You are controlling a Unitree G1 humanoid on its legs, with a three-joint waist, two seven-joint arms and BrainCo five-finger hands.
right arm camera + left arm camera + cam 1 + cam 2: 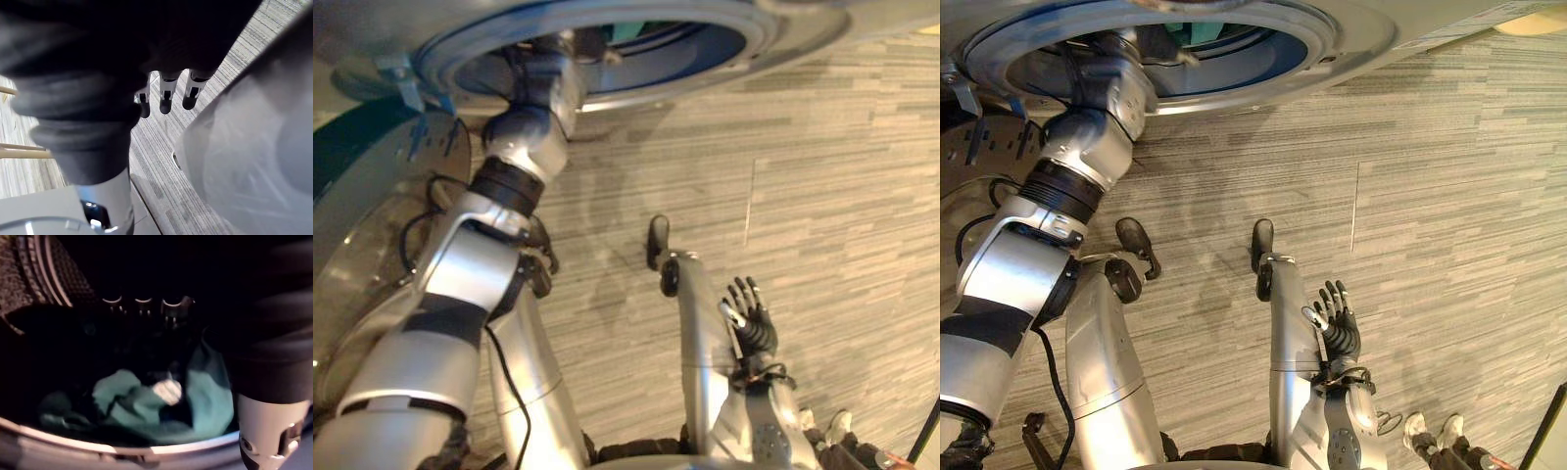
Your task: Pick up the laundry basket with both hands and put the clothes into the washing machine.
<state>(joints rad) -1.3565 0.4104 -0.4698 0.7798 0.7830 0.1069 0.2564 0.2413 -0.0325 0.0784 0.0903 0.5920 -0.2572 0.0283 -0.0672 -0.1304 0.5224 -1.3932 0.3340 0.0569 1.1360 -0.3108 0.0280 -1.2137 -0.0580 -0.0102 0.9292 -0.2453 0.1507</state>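
Looks like a laundry corner to me: front-loading washing machine [1361, 29] with its round door [362, 176] swung open, grey striped floor [1469, 176].

The floor [842, 147] is grey, streaked in fine bands (carpet or plank, hard to tell). A thin pale line [1355, 206] crosses it. Pale wooden bars [7, 90] show low beside it.

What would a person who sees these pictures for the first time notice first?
The washing machine's round opening is at the top of the eye views, with the left hand reaching inside. Teal clothes lie inside it. The right hand hangs open over the striped floor.
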